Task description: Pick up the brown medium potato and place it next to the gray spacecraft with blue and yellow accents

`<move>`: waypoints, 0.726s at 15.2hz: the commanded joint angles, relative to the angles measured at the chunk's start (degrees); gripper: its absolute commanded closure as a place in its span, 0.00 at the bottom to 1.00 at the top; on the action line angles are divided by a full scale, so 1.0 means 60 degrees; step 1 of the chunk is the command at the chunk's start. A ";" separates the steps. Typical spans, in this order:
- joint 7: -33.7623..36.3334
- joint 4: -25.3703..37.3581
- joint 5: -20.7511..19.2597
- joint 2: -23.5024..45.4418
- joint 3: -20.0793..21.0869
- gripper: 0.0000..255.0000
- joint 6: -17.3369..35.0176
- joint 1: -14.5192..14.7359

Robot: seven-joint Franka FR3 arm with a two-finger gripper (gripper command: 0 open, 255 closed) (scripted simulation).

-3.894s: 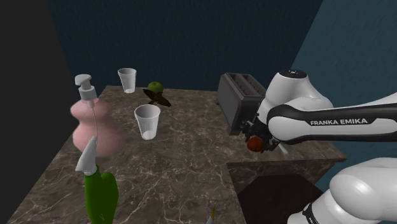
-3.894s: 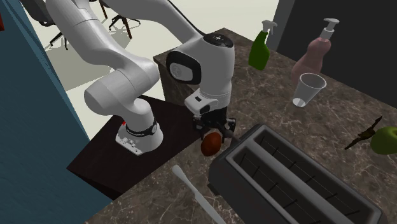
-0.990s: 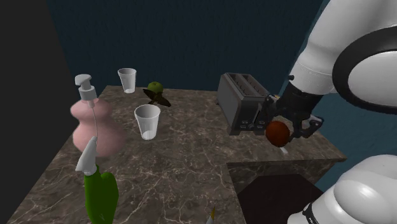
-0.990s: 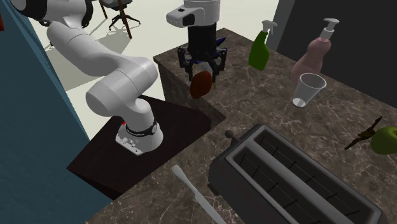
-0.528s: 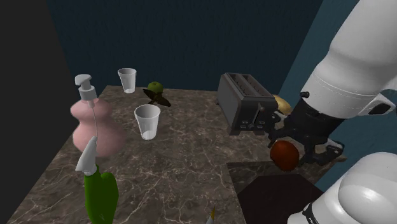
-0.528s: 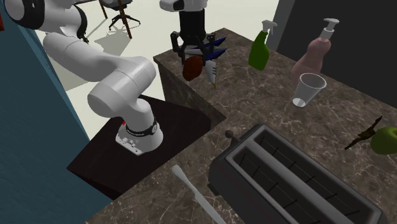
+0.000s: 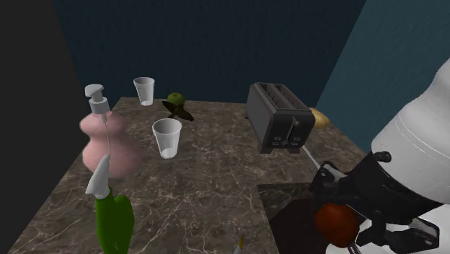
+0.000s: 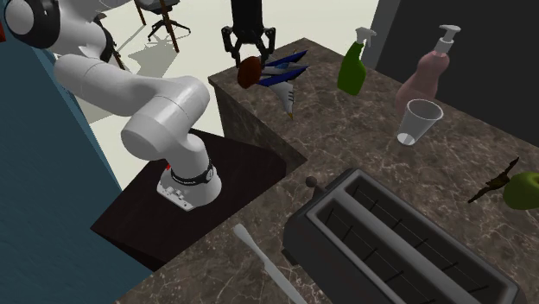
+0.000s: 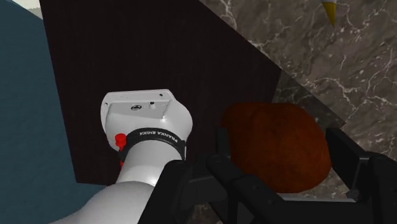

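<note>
One dark brown marbled stone counter carries nearly everything you see. Your white arm rises from the dark box stand beside the counter and bends over to the counter's corner.

On the counter stands a dark grey two-slot toaster. At the shoulder view's left stand a pink pump bottle and a green spray bottle, near each other.

A grey spacecraft with blue and yellow accents lies at the counter's corner, close to the edge. Its yellow tip shows on the marble beyond the fingers in the wrist view.

Two clear cups stand on the counter, one near the pink bottle, the other at the back edge.

Your reddish-brown potato is up in the air. The black fingers are closed against its two sides and hold it. In the second exterior view it hangs just beside the spacecraft, at the counter's edge. In the wrist view the stand's dark top and the counter's edge lie beneath it.

A green apple sits near the far cup.
</note>
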 commanded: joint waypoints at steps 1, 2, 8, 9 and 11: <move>0.0493 0.0420 0.0408 0.0009 0.0368 1.00 -0.0244 0.0053; 0.0729 0.0616 0.0595 0.0000 0.0529 1.00 -0.0359 0.0085; 0.2139 0.1975 0.1682 0.0073 0.1460 1.00 -0.0945 0.0065; 0.2375 0.2230 0.1856 0.0104 0.1609 1.00 -0.1026 0.0030; 0.2849 0.2765 0.2198 0.0178 0.1903 1.00 -0.1177 -0.0067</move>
